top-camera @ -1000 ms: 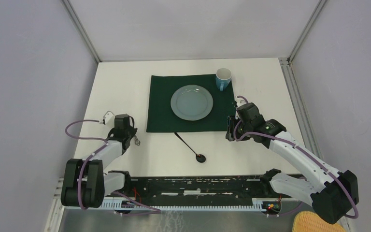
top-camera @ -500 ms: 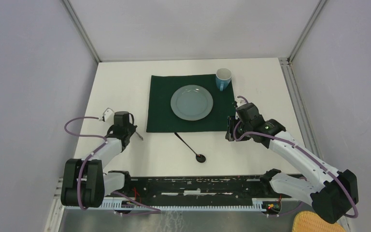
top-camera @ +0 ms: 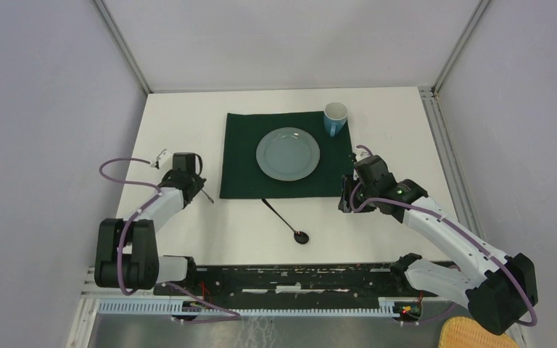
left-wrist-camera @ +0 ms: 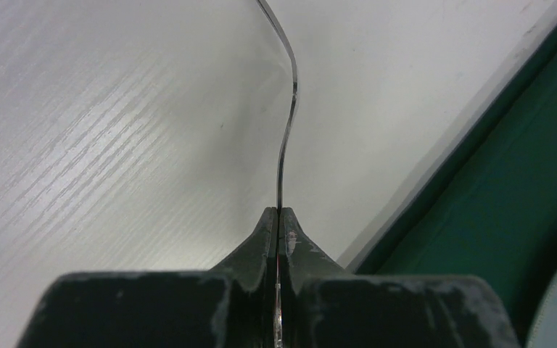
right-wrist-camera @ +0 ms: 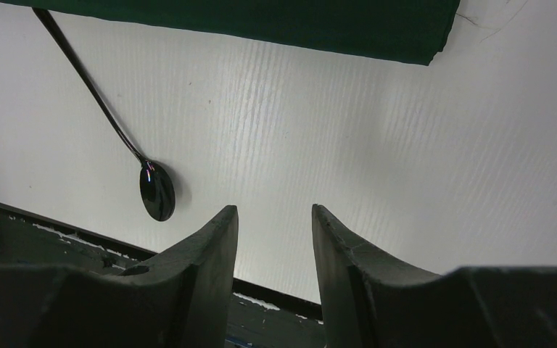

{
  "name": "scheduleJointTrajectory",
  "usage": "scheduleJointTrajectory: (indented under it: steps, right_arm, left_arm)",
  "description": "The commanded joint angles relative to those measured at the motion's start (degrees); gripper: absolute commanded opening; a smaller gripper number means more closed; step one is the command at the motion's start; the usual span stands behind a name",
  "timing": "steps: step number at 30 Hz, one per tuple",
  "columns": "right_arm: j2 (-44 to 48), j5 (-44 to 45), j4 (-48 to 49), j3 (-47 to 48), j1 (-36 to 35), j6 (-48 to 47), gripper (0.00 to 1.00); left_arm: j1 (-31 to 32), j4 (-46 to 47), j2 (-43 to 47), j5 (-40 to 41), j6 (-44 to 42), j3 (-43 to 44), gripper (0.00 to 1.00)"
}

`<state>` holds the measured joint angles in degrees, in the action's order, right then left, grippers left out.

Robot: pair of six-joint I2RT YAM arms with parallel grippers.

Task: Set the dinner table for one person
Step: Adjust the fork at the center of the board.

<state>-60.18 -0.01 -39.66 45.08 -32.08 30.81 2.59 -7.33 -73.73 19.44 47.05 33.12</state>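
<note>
While the left pincer point(left-wrist-camera: 278, 217) is clamped fully shut on a thin metal utensil point(left-wrist-camera: 287, 123), the piece is seen edge-on, so I cannot tell fork from knife. Its long axis runs straight out ahead of the fingertips, with a gentle S-bend, above the bare white tabletop point(top-camera: 181, 123). The dark green cloth point(top-camera: 239, 159) has its left edge just to the right of this pincer, and the left arm is plainly the nearer one to that edge. A strip of cloth lies bare between that edge and the grey plate point(top-camera: 288, 154) at its centre; a blue cup point(top-camera: 335, 118) stands at the far right corner. Judging by this, the coming move is to let go of the utensil close to where it is now, by the cloth's left edge, with open room on both cloth and tabletop.

The right pincer point(right-wrist-camera: 274, 217) stands about half open and holds nothing, hovering just off the cloth's near right corner. A dark spoon point(top-camera: 284, 219) lies on the tabletop to its left, slanting from the cloth's near edge towards the arm bases, bowl close to the tabletop's near edge; the right arm is nearer to it
</note>
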Motion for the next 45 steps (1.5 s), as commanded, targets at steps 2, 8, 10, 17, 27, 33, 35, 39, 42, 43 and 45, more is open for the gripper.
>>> scheduleJointTrajectory:
  steps: [2,8,10,17,27,33,35,39,42,43,45]
  right_arm:
    - [-0.11,0.19,2.19,0.10,0.32,0.66,0.48]
    - [-0.45,0.17,2.56,0.01,0.42,0.57,0.48]
    - [-0.68,0.13,2.70,0.09,0.36,0.58,0.48]
    - [-1.42,0.18,3.34,-0.06,0.28,0.74,0.48]
    - [-2.18,0.11,3.76,0.10,0.37,0.93,0.48]
    - [-2.46,0.19,4.03,0.01,0.36,1.10,0.48]
    - [-2.56,0.16,4.06,0.01,0.36,1.14,0.48]
    - [-2.62,0.17,4.20,0.10,0.36,1.20,0.48]
    - [-2.66,0.15,4.22,-0.05,0.38,1.28,0.48]
    - [-2.66,0.18,4.39,-0.20,0.35,1.35,0.48]
    - [-2.66,0.17,4.72,-0.46,0.40,1.58,0.48]
  left_arm:
    - [-0.32,-4.81,-4.89,1.48,-2.40,3.83,0.02]
    - [-0.33,-7.70,-9.54,2.07,-2.96,6.73,0.02]
    - [-0.37,-7.58,-9.82,2.12,-2.97,6.91,0.02]
    - [-0.31,-6.82,-9.95,1.79,-3.10,6.99,0.22]
    - [-0.31,-5.97,-10.10,1.66,-3.69,7.80,0.30]
    - [-0.35,-5.23,-9.82,1.51,-3.91,7.87,0.29]
    - [-0.35,-5.14,-10.12,1.40,-3.96,7.87,0.24]
    - [-0.37,-5.39,-11.03,1.35,-4.36,8.38,0.09]
    - [-0.39,-6.56,-11.90,1.68,-4.94,9.68,0.04]
    - [-0.39,-7.39,-12.34,2.03,-5.30,10.47,0.02]
    - [-0.34,-9.23,-13.18,2.78,-6.07,12.27,0.02]
